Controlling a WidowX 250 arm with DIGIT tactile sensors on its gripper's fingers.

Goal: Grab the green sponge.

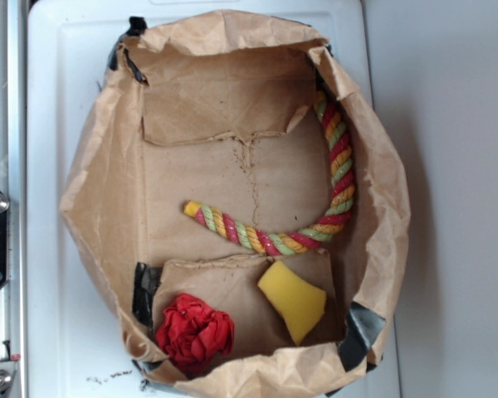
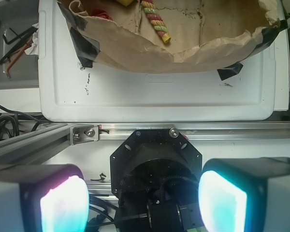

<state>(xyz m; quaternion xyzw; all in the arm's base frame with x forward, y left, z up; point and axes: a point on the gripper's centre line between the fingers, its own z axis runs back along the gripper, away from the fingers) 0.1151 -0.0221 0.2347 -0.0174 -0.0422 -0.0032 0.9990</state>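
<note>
Since the claw (image 2: 144, 203) sits back over the robot's own base with both pads spread wide and nothing between them, the whole reach to the target is yet to be made.

Layout, big to small:
- White plastic worktop (image 1: 54, 249) carries an open brown paper bag (image 1: 95, 207), rolled down into a shallow walled tub, corners patched with black tape.
- Red, yellow and green twisted rope (image 1: 315, 232) curves along one side wall and across the middle of the bag floor.
- Red ruffled cloth ball (image 1: 195, 332) sits in a floor corner, against the bag wall.
- Green sponge (image 1: 292, 300), which actually reads yellow, lies flat on the bag floor near the cloth ball, just beside the rope's bend but apart from both. The wrist view catches only a sliver of it (image 2: 123, 2) at the top edge.

How I'd do the grab:
- Travel high over the bag rim; the paper wall is floppy and would snag on a low approach.
- Centre over the sponge, then drop straight down.
- Rotate the wrist so the pads close across the narrow waist of the block, keeping the pad line away from the rope and the bag wall.
- Keep the claw wide until the pads straddle the foam; it'll compress, so close firmly.
- Risk: pinching a floor flap of paper along with the foam.
</note>
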